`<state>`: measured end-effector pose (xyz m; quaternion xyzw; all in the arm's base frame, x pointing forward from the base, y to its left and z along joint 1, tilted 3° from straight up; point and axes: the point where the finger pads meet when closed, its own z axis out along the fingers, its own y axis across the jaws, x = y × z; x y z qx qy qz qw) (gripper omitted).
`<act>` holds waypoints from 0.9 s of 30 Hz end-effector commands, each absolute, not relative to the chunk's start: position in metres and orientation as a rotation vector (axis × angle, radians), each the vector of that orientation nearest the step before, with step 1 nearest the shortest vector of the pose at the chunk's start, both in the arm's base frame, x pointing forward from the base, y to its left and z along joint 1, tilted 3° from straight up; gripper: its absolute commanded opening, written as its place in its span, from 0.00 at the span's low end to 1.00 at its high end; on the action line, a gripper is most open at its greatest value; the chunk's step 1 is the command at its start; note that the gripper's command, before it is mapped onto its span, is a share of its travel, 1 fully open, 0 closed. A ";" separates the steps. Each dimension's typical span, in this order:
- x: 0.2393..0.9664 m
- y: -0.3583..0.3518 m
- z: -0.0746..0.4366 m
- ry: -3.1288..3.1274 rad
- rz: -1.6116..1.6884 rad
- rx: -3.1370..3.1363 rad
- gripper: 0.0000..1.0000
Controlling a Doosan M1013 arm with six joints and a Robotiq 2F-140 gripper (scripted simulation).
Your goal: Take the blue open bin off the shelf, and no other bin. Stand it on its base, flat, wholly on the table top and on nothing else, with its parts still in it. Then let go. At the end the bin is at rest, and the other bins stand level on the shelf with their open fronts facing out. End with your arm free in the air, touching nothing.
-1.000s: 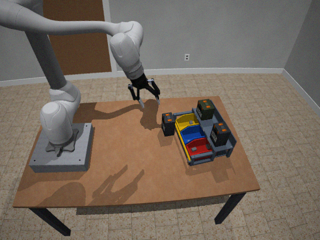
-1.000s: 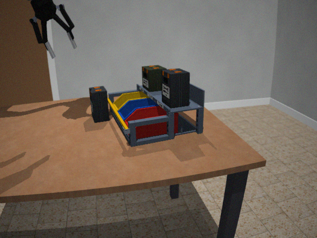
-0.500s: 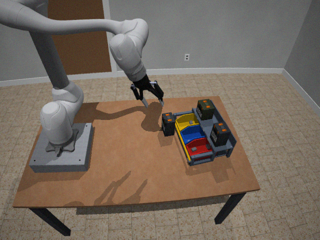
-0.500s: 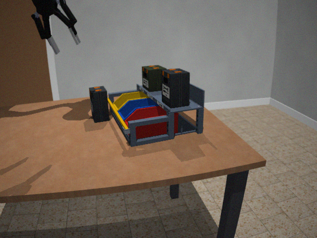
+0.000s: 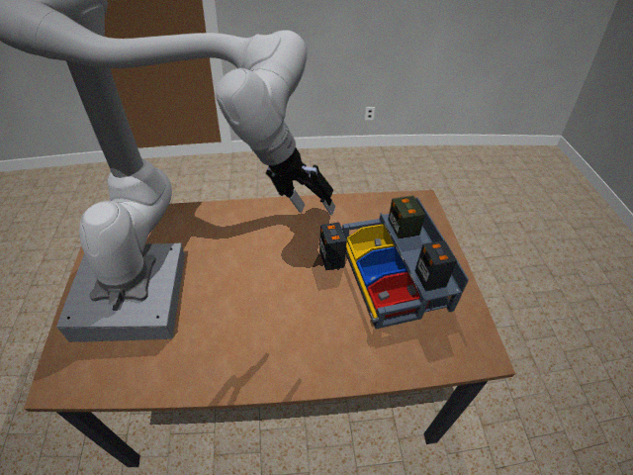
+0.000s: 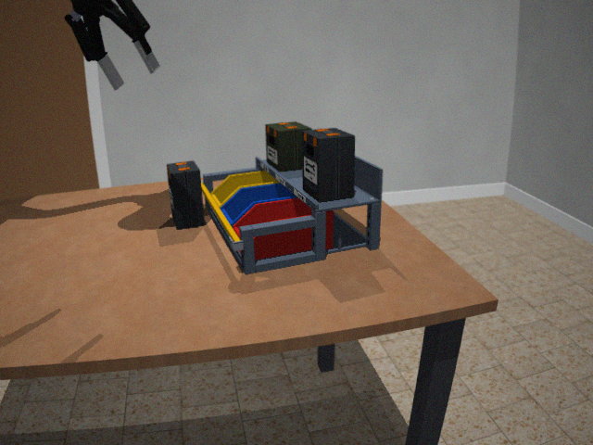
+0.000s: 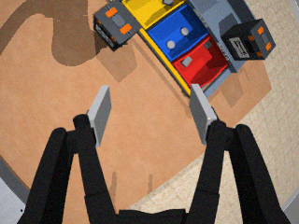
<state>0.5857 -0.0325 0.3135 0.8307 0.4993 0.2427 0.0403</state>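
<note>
The blue open bin sits in the middle of the grey shelf, between a yellow bin and a red bin. It shows in the exterior view and in the wrist view, where small grey parts lie in it. My gripper hangs open and empty in the air, well above the table and to the left of the shelf. It also shows in the exterior view and the wrist view.
A black case stands on the table against the shelf's left end. A green case and a black case stand on the shelf's upper deck behind the bins. The robot base is at the table's left.
</note>
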 end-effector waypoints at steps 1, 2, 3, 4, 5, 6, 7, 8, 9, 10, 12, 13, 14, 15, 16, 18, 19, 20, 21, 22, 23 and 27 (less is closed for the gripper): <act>0.590 -0.040 0.318 1.404 0.794 2.625 0.57; 0.593 -0.044 0.320 1.339 0.819 2.662 0.57; 0.595 -0.048 0.322 1.272 0.843 2.699 0.57; 0.597 -0.052 0.325 1.204 0.867 2.734 0.57; 0.597 -0.052 0.325 1.204 0.867 2.734 0.57; 0.597 -0.052 0.325 1.204 0.867 2.734 0.57; 0.597 -0.052 0.325 1.204 0.867 2.734 0.57; 0.597 -0.052 0.325 1.204 0.867 2.734 0.57; 0.597 -0.052 0.325 1.204 0.867 2.734 0.57; 0.597 -0.052 0.325 1.204 0.867 2.734 0.57; 0.597 -0.052 0.325 1.204 0.867 2.734 0.57; 0.597 -0.052 0.325 1.204 0.867 2.734 0.57; 0.597 -0.052 0.325 1.204 0.867 2.734 0.57; 0.597 -0.052 0.325 1.204 0.867 2.734 0.57; 0.597 -0.052 0.325 1.204 0.867 2.734 0.57; 0.595 -0.048 0.323 1.066 0.914 2.798 0.57; 0.594 -0.047 0.322 0.994 0.936 2.828 0.57; 0.593 -0.046 0.321 0.922 0.958 2.856 0.57; 0.592 -0.044 0.320 0.848 0.980 2.882 0.57; 0.592 -0.044 0.320 0.848 0.980 2.882 0.57; 0.592 -0.044 0.320 0.848 0.980 2.882 0.57; 0.592 -0.044 0.320 0.848 0.980 2.882 0.57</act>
